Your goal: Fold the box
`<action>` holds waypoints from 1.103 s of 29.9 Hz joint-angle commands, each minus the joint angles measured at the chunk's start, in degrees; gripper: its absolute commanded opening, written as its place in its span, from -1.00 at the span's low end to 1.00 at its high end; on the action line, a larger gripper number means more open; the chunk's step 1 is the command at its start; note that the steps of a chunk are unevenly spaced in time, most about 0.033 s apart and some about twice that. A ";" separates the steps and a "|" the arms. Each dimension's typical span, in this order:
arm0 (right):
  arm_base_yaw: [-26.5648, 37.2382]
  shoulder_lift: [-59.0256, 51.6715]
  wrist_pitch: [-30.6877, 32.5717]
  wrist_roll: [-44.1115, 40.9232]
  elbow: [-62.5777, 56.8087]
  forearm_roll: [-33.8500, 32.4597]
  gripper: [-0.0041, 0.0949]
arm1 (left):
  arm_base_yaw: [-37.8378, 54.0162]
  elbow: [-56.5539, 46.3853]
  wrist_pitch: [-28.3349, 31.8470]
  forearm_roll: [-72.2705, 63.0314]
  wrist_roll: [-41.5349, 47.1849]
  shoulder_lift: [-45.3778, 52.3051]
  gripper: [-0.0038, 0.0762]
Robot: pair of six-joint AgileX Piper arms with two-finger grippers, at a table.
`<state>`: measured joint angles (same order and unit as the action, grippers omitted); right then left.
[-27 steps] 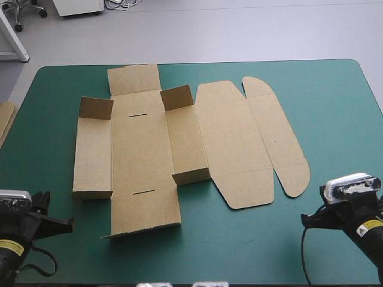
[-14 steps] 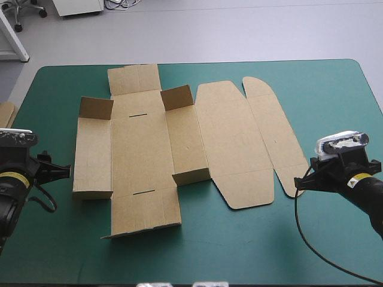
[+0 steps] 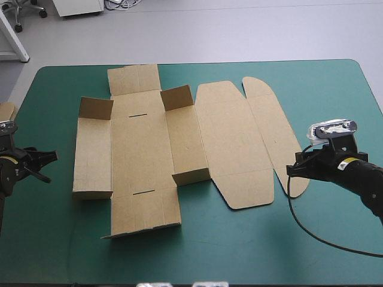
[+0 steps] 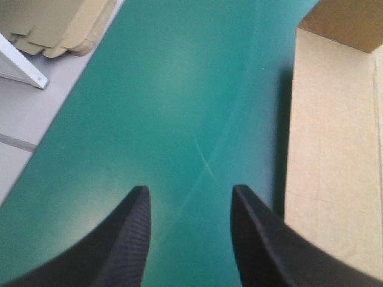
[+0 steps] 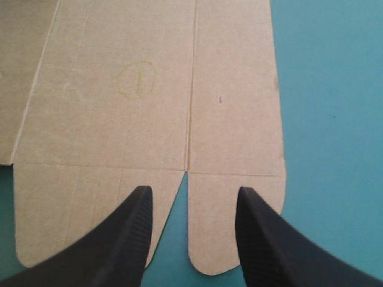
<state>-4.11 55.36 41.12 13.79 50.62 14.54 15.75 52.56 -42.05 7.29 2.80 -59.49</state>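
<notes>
The brown box (image 3: 179, 143) lies as a cut sheet on the teal-green cover. Its lid panels are flat on the right, and short flaps stand up at four corners of the left part. My left gripper (image 3: 45, 164) is open over bare cover, a little left of the box's left wall (image 4: 335, 119). In its own view the left gripper (image 4: 190, 191) has nothing between its fingers. My right gripper (image 3: 292, 171) is open at the rounded right flap near the sheet's front. In the right wrist view the gripper (image 5: 194, 191) hovers over the box (image 5: 179, 89), above the slit between two flaps.
More brown board (image 3: 6, 112) lies at the table's left edge, and shows as a stack (image 4: 60, 24) beyond the left gripper. A wide strip of teal-green cover (image 3: 239, 245) runs along the table's front edge.
Both arms have moved away from the front edge. The left gripper went up along the table's left side. The right gripper went inward to the box's right flap.
</notes>
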 commanded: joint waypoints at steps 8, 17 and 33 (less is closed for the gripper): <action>0.46 -0.34 6.32 2.31 2.18 5.28 -0.04 | 7.61 2.02 -6.94 -26.37 -14.98 -7.90 -0.21; 0.46 -0.34 10.22 7.68 2.18 15.78 0.22 | 17.90 2.02 -13.11 -41.55 -27.01 -17.19 -0.21; 0.46 -0.45 11.00 7.94 2.18 15.68 0.22 | 18.47 2.02 -18.01 -48.58 -36.19 -31.25 -0.21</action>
<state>-4.11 55.50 54.00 21.15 50.68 28.43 34.08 52.96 -58.18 -36.41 -31.58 -91.98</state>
